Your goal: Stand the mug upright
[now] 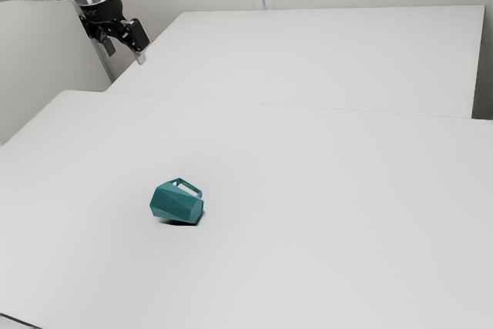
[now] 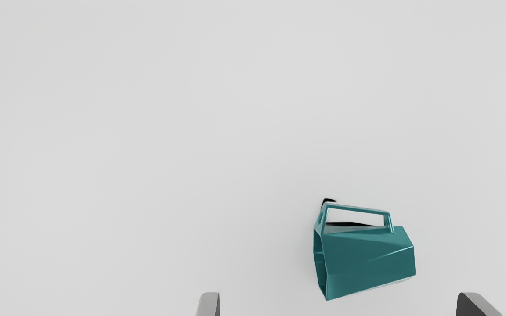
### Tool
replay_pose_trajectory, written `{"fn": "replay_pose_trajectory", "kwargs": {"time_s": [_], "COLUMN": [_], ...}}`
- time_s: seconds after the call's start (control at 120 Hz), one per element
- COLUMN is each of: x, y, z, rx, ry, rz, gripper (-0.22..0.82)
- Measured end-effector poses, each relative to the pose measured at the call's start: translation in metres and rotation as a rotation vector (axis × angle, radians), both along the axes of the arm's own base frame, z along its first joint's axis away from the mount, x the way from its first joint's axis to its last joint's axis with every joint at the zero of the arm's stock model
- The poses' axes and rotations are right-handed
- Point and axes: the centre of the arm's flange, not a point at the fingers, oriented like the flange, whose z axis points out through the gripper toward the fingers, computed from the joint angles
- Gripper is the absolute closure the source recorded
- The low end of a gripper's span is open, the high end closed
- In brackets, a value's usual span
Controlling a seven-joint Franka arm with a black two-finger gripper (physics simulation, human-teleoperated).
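Currently, one teal mug (image 2: 367, 263) lies on its side on white table (image 1: 323, 213), righting outstanding; gripper (image 2: 340, 303) empty, jaws apart.

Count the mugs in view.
1. The teal mug lies on its side on the white table, left of centre in the exterior view, with the gripper well away from it.

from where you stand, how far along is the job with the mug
Nothing looks done: the mug lies on its side on the table, its mouth facing sideways, not up. Nothing is in hand: my gripper is open, raised away from the mug. The whole job is left: reach it, grip it, turn it onto its base, let go.
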Motion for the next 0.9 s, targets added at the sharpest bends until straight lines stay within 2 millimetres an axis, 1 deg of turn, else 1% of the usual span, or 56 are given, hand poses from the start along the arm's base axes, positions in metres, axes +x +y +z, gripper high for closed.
{"fn": "replay_pose_trajectory", "kwargs": {"time_s": [0.233,0.433,0.5,0.592,0.683,0.758,0.808,0.9], "x": [-0.001,-0.008,-0.012,-0.022,-0.026,-0.03,-0.037,-0.047], "y": [0.005,0.008,0.009,0.009,0.015,0.023,0.029,0.053], "z": [-0.004,-0.024,-0.033,-0.05,-0.064,-0.078,-0.092,-0.111], "rx": [-0.003,-0.017,-0.022,-0.038,-0.052,-0.064,-0.09,-0.143], "ry": [0.005,0.029,0.042,0.053,0.064,0.077,0.086,0.086], "rz": [0.003,0.007,0.009,0.009,0.02,0.037,0.054,0.108], "gripper": [0.02,0.02,0.02,0.02,0.02,0.02,0.02,0.02]}}
